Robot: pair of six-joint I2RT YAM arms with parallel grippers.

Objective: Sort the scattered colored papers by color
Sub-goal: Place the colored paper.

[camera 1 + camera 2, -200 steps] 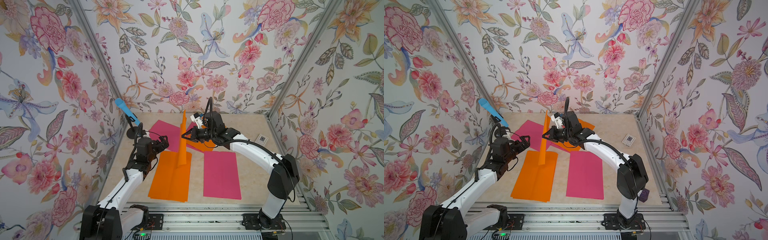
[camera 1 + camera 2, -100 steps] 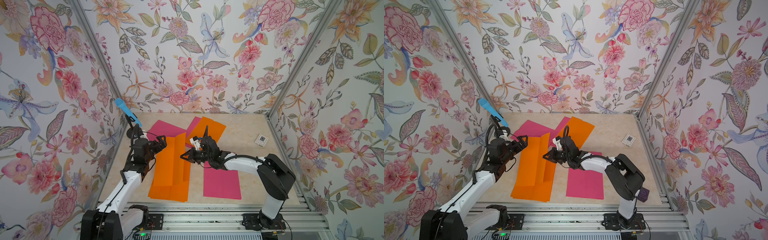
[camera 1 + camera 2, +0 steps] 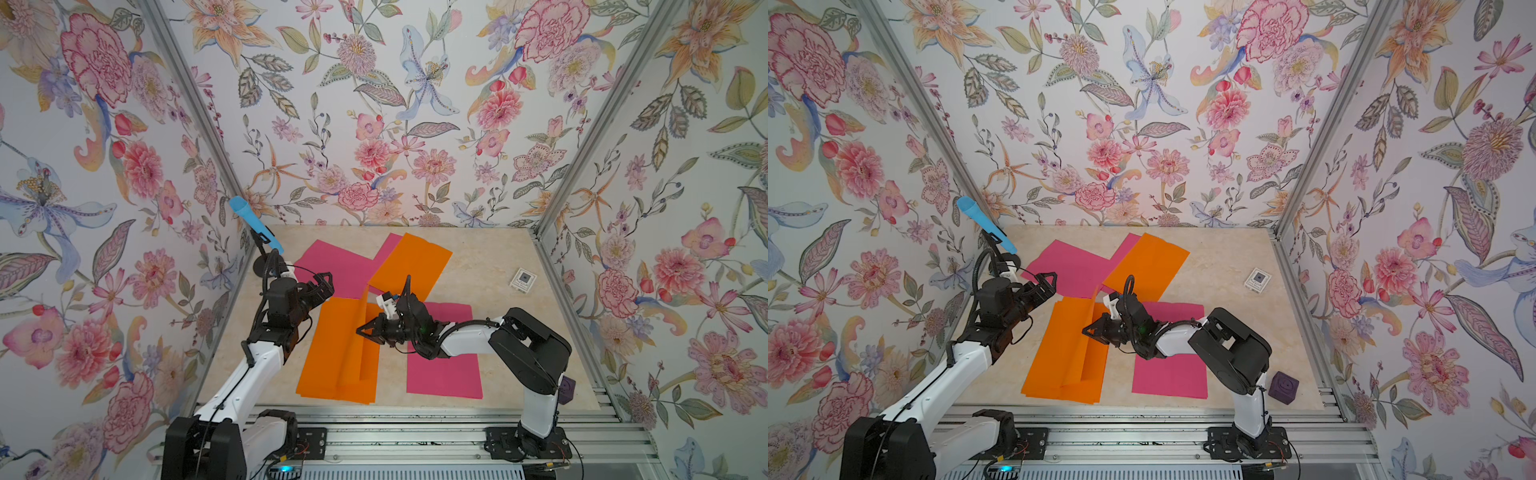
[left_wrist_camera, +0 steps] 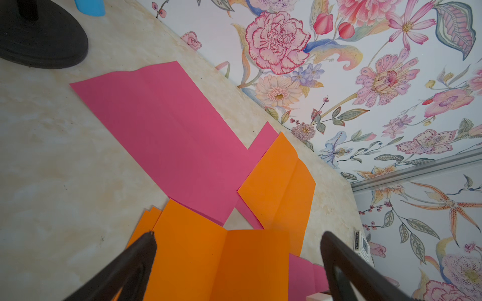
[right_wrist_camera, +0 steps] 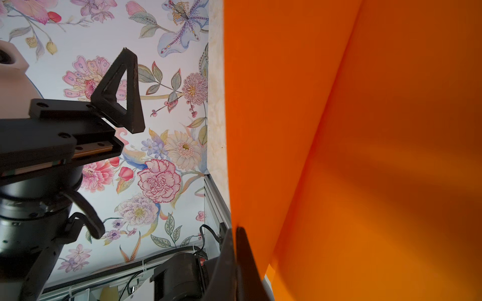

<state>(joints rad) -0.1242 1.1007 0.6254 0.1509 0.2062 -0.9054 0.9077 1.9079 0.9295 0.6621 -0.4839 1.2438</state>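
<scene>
Right gripper (image 3: 360, 330) pinches 1 orange sheet (image 3: 345, 332) by its raised edge over the front orange pile (image 3: 320, 376); left gripper (image 3: 326, 286) gapes empty nearby. Light, floppy paper: edges likely grip best.

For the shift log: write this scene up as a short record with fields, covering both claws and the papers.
left claw: open, empty, by the far corner of the orange stack
right claw: shut on held orange sheet, one half raised
orange stack: front left, under the held orange sheet
back orange sheet: lies over the back pink sheets
front pink sheet: flat, beside the orange stack
sorted: not yet
</scene>
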